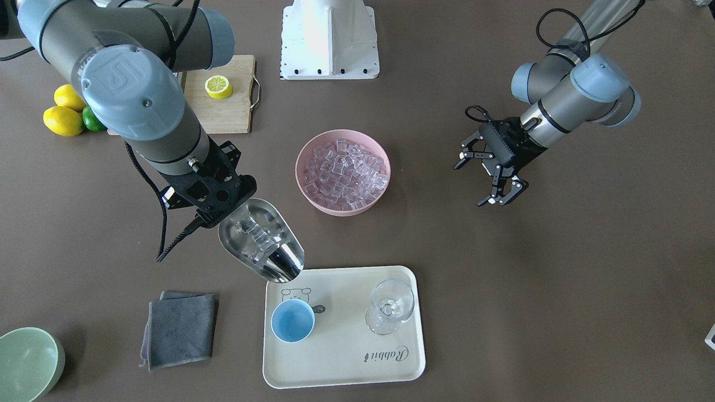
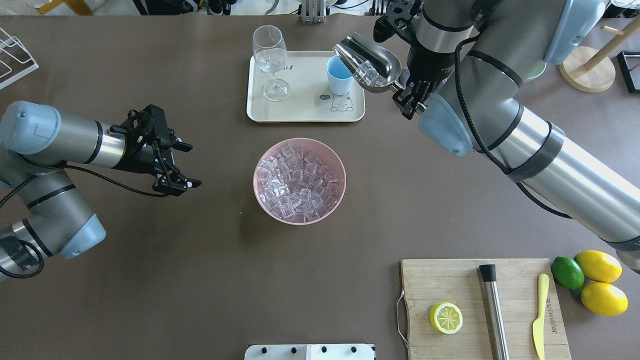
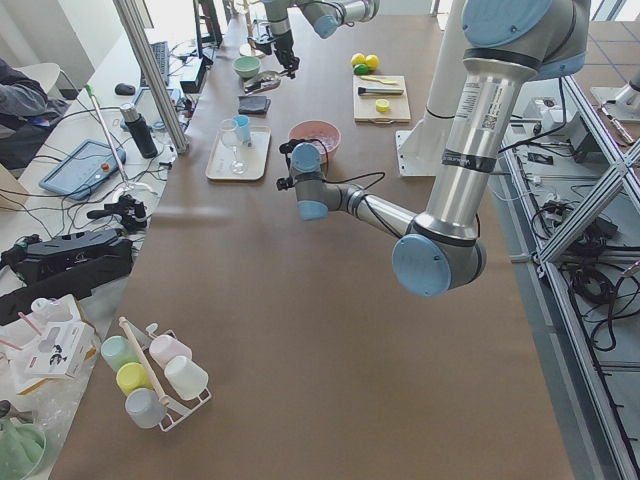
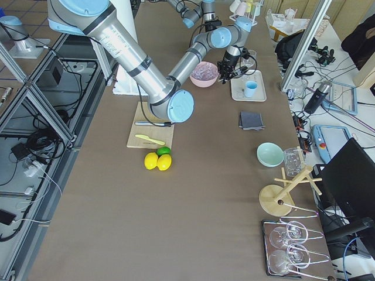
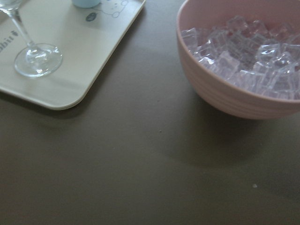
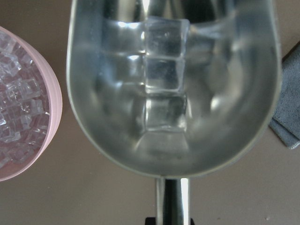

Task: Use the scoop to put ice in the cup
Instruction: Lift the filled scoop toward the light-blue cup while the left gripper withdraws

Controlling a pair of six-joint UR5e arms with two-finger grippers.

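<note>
Holding the scoop (image 1: 261,240): right gripper (image 1: 222,207) is clenched on its handle. The scoop is in the air and tilted, open end toward the cup (image 1: 292,321).
Scoop look: shiny steel with a rounded open trough and a short tubular handle. Its walls mirror the cubes.
Ice in scoop: three clear, glassy cubes of ice (image 6: 163,72) lie in a line down the trough in the right wrist view.
Ice in bowl: the pink bowl (image 1: 341,212) is heaped with the same clear cubes, too many to count.
Cup look: light blue, round, no handle, upright on the tray (image 1: 346,363). The inside shows plain blue.
Scoop vs cup: in the overhead view the scoop's lip overlaps the cup rim. In the front view it sits over the tray's corner, just short of the cup.
Left gripper (image 1: 485,180): fingers are spread and released. It hangs above the table, well apart from the pink bowl.
Counts: one scoop, six cups, one white tray, several wine glasses (image 1: 390,307), one pink bowl, one green bowl (image 1: 33,357), one grey cloth (image 1: 180,329), two lemons (image 2: 600,265), one lime (image 2: 567,272), and one lemon half (image 2: 445,317) on the cutting board (image 2: 465,280).
</note>
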